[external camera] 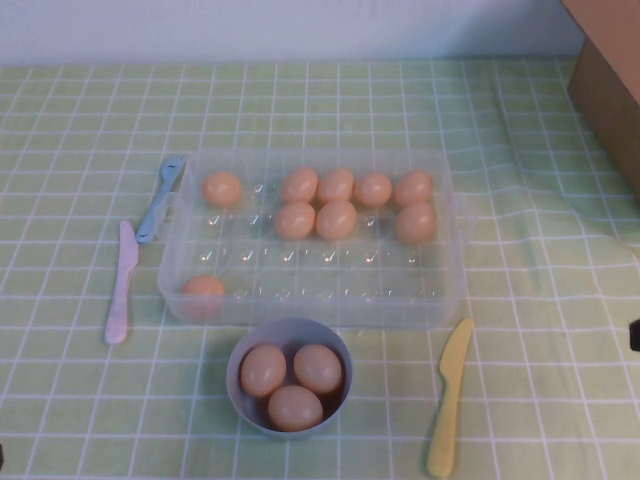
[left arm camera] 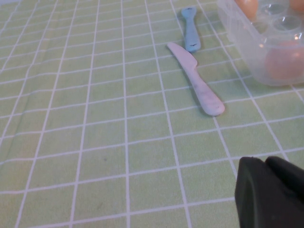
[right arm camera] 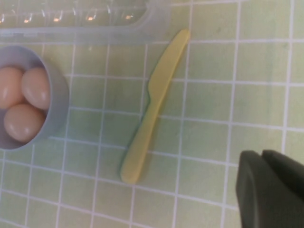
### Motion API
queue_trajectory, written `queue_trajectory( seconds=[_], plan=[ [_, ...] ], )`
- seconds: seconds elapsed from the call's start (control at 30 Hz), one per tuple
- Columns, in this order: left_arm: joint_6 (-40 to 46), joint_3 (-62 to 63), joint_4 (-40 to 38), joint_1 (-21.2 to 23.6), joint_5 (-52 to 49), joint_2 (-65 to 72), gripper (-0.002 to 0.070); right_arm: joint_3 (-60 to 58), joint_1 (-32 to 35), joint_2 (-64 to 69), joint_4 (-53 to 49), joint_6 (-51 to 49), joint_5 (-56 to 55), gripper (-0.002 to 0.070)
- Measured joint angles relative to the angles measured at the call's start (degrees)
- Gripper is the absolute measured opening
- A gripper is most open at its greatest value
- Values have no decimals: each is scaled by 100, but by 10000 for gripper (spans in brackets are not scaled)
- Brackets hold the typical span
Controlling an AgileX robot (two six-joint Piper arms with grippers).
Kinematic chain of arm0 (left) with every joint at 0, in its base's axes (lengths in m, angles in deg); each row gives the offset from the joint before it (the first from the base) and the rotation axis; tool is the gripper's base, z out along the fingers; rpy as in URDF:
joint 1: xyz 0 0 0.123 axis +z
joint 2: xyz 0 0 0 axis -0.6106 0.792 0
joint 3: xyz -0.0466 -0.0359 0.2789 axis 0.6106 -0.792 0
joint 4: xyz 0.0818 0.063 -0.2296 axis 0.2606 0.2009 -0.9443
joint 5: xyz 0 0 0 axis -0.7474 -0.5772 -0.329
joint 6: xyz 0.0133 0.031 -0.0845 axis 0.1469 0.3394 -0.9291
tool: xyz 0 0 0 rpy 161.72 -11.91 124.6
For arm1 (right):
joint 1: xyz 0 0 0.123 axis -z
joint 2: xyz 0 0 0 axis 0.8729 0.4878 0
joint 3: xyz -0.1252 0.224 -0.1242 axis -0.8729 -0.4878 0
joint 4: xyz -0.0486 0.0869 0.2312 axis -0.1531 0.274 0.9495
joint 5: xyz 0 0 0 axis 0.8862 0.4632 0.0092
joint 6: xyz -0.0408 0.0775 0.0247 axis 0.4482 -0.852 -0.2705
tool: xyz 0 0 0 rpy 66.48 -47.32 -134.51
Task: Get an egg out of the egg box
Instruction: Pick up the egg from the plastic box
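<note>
The clear plastic egg box (external camera: 310, 300) stands mid-table. Several peach-tan eggs lie in its far rows, such as one egg (external camera: 222, 188) at the far left. Another egg (external camera: 203, 292) sits in the near left corner and shows in the left wrist view (left arm camera: 282, 61) through the box wall (left arm camera: 247, 38). My left gripper (left arm camera: 263, 161) is shut and empty, low over the cloth to the left of the box. My right gripper (right arm camera: 260, 154) is shut and empty, near the table's right side. From there the box's front wall (right arm camera: 95, 31) shows.
A grey-lilac bowl (external camera: 240, 398) with three eggs stands in front of the box, and also shows in the right wrist view (right arm camera: 59, 95). A yellow knife (external camera: 448, 400) lies to its right. A pink knife (external camera: 120, 285) and a blue fork (external camera: 160, 195) lie left of the box. A cardboard box (external camera: 610, 70) is at the far right.
</note>
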Motion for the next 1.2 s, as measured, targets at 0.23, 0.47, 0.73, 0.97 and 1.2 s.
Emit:
queue_trajectory(
  seconds=[0.23, 0.47, 0.73, 0.97, 1.2],
  plan=[
    [0, 0, 0, 0, 0, 0, -3, 1183, -1111, 1464, -193, -10, 13, -17],
    [0, 0, 0, 0, 0, 0, -3, 2703, -2015, 3053, -511, -10, 190, -17],
    [0, 0, 0, 0, 0, 0, -3, 4576, -2310, 4546, -1062, -10, 930, -17],
    [0, 0, 0, 0, 0, 0, -3, 5638, -2310, 5398, -1394, 334, 1064, 53],
    [0, 0, 0, 0, -9, 0, -3, 6298, -2310, 5986, -1507, 1217, 1175, 370]
  ],
)
